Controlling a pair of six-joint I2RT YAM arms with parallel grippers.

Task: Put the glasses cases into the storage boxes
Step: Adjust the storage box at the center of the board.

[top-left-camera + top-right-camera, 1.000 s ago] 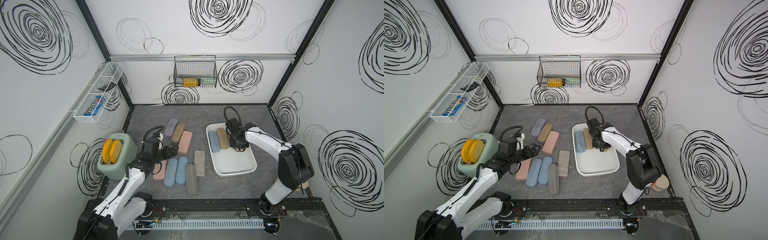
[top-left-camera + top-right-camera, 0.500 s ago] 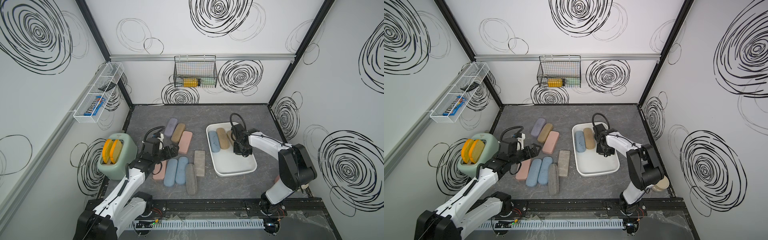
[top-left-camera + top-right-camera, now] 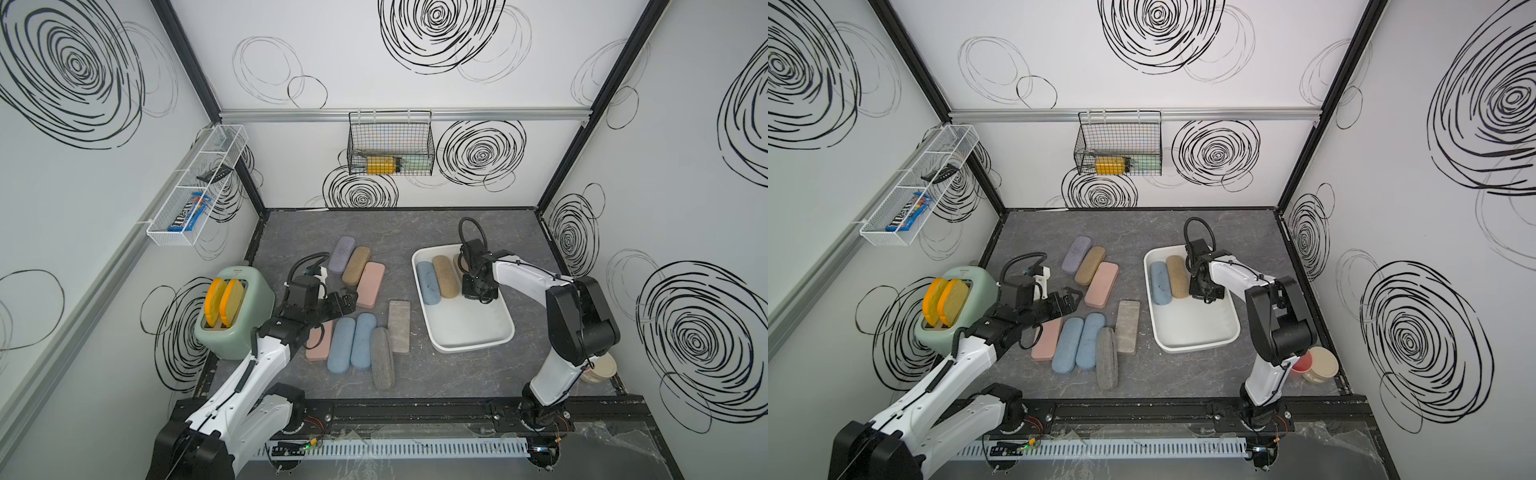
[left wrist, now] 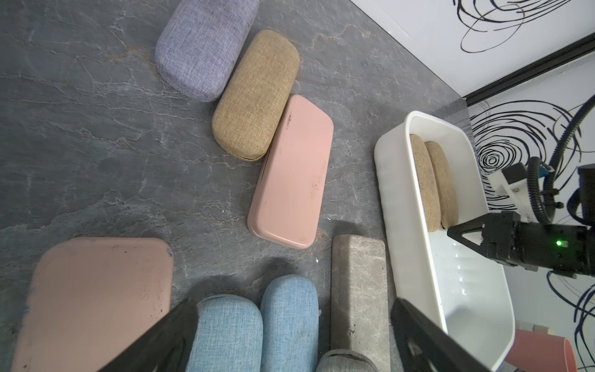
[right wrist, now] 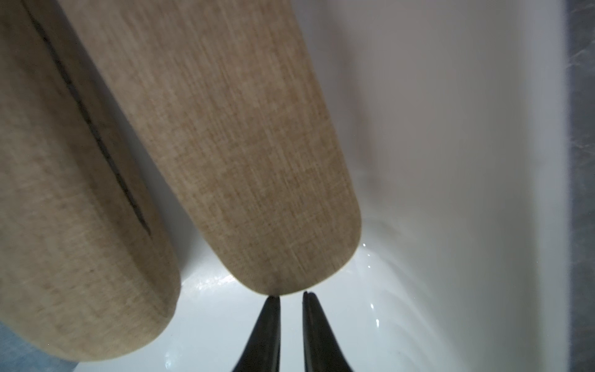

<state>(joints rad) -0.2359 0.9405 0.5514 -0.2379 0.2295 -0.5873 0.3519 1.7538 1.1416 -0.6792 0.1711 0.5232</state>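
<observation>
The white storage box (image 3: 473, 336) (image 3: 1196, 332) holds a blue glasses case (image 3: 428, 282) and two tan cases (image 4: 425, 180) (image 5: 225, 145). My right gripper (image 3: 467, 291) (image 5: 291, 298) is down inside the box, shut and holding nothing, its tips at the near end of the tan case furthest right. On the table lie lilac (image 3: 341, 254), tan (image 3: 356, 265), pink (image 3: 370, 278), two blue (image 3: 343, 345) (image 3: 363, 340) and two grey cases (image 3: 382, 363) (image 3: 399, 326). Another pink case (image 3: 320, 349) lies partly under my left arm. My left gripper (image 3: 347, 300) (image 4: 294, 304) hovers open above the blue cases.
A green toaster (image 3: 232, 328) with two yellow slices stands at the table's left edge. A black wire basket (image 3: 390, 149) hangs on the back wall and a white mesh rack (image 3: 195, 187) on the left wall. Small cups (image 3: 598, 368) sit behind the right arm's base.
My right gripper is in about the same spot in the box as before, staying shut. The left arm has not moved.
</observation>
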